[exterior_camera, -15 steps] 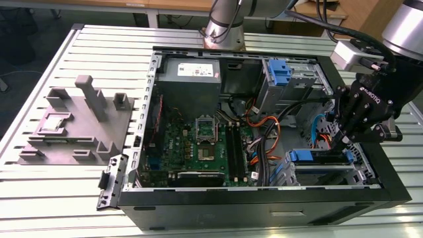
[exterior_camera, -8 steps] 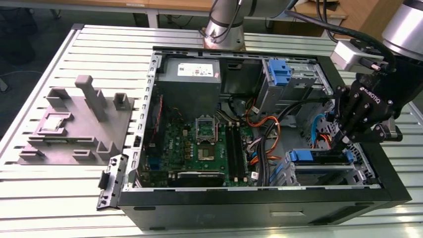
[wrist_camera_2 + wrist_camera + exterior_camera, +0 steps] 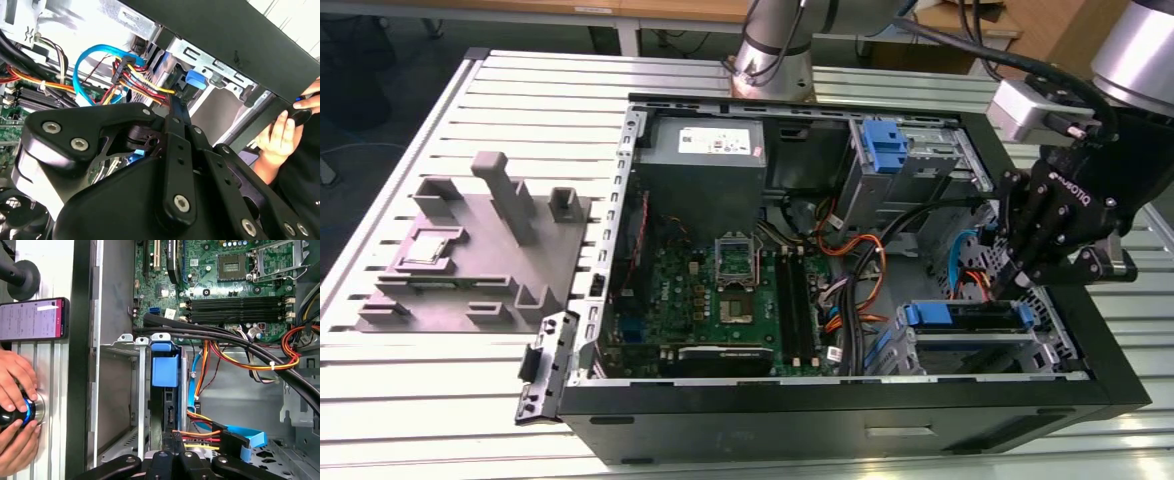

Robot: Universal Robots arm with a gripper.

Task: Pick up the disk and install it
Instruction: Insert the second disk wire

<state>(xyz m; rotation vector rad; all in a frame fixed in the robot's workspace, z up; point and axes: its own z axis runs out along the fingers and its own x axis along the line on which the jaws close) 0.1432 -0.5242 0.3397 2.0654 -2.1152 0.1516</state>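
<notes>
Blue-framed disk (image 3: 164, 390) seated in drive cage (image 3: 122, 390) — fingers (image 3: 172, 442) just beside

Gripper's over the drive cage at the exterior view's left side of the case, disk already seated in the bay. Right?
Wrong side. In the exterior view the gripper hangs over the drive cage at the exterior view's right side of the case. The disk does sit in the bay.

A grey fixture block (image 3: 474, 250) lies beside the open computer case (image 3: 854, 420)
</notes>
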